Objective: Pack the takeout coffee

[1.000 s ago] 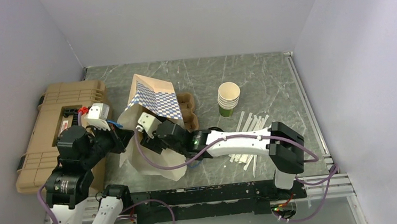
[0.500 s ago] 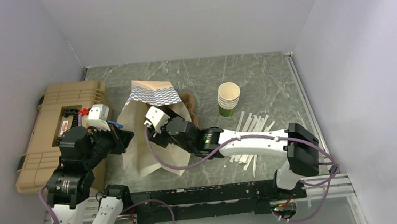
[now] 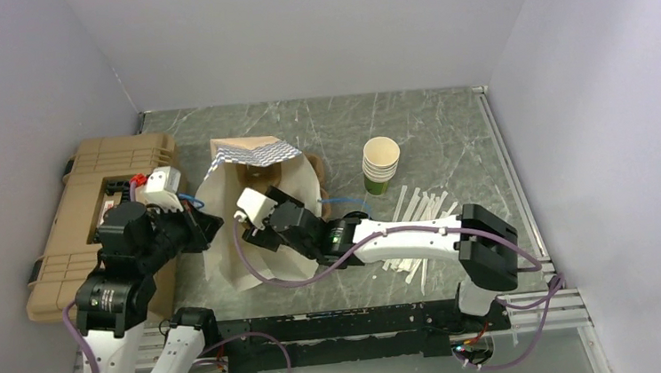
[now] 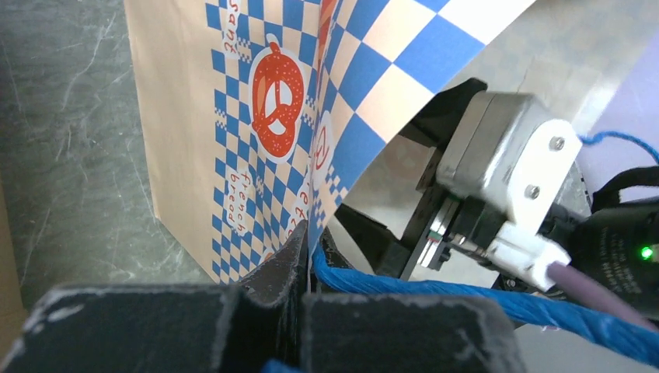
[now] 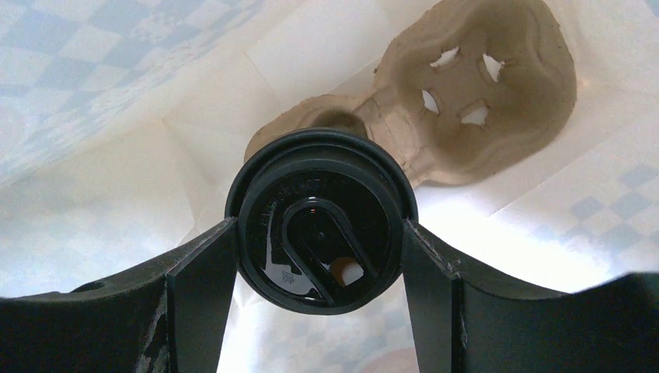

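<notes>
**Right pincer clamped on the coffee, inside the bag**

Right pincer (image 5: 320, 260) grips the takeout coffee (image 5: 319, 225) by its black lid, one finger on each side of the rim, at the centre of the right wrist view. Cup and pincer are inside the paper bag (image 3: 253, 153), which stands left of centre in the top view with its checked mouth open. Toward the upper right of the wrist view, a pulp cup carrier (image 5: 474, 93) lies on the bag's floor. One of its round cells shows just above the lid, partly hidden by it. Left pincer (image 4: 308, 250), at the bottom of its own view, is closed on the bag's checked edge beside a blue cord handle (image 4: 435, 291), holding the mouth apart.

As I judge it, the step in hand is lowering the cup into the carrier. Whether its base has seated I cannot tell, because the lid hides it. The next move calls for a straight descent onto that cell with the cup upright. The fingers should then part and lift out without snagging the paper.
</notes>
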